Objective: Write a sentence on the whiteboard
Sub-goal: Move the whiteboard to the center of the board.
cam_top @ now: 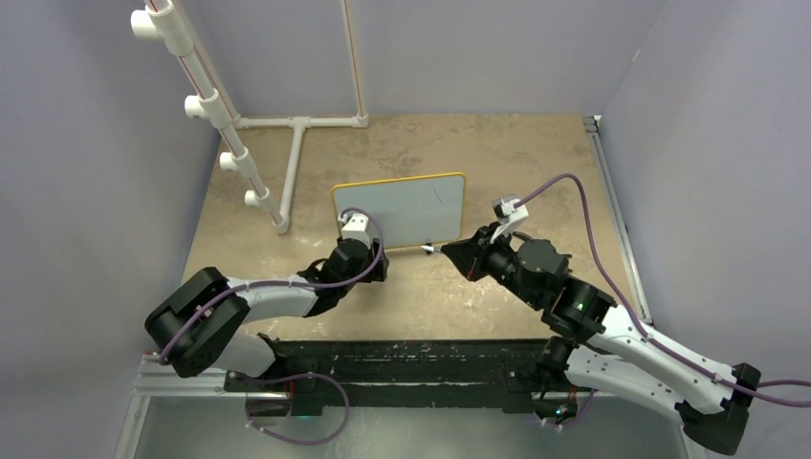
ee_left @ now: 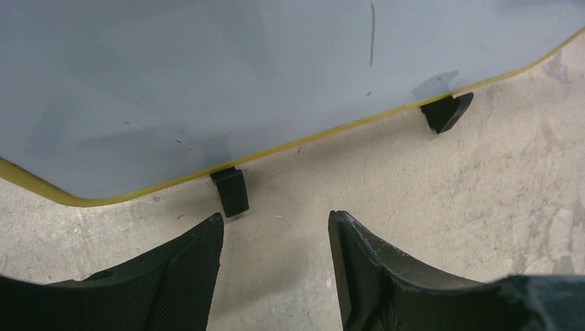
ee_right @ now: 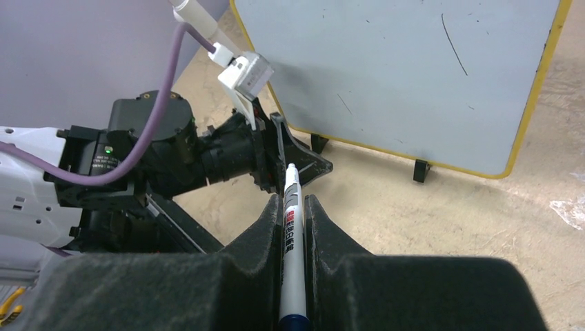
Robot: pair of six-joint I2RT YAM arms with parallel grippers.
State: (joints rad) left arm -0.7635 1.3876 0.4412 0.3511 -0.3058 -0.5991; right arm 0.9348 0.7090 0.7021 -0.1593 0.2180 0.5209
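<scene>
Presently the tan mottled surface [cam_top: 536,163] carries the small yellow-framed whiteboard [cam_top: 400,208] upright at mid-frame of the top view, showing stray marks only, nothing legible written. Left pincer [ee_left: 276,227] gapes partway, empty. Right pincer [ee_right: 293,207] clamps a white marker pen [ee_right: 290,181]. All writing remains.

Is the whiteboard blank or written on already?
Blank. The whiteboard shows no words, only two thin stray strokes and some specks; the pen in the right gripper is short of it.
</scene>
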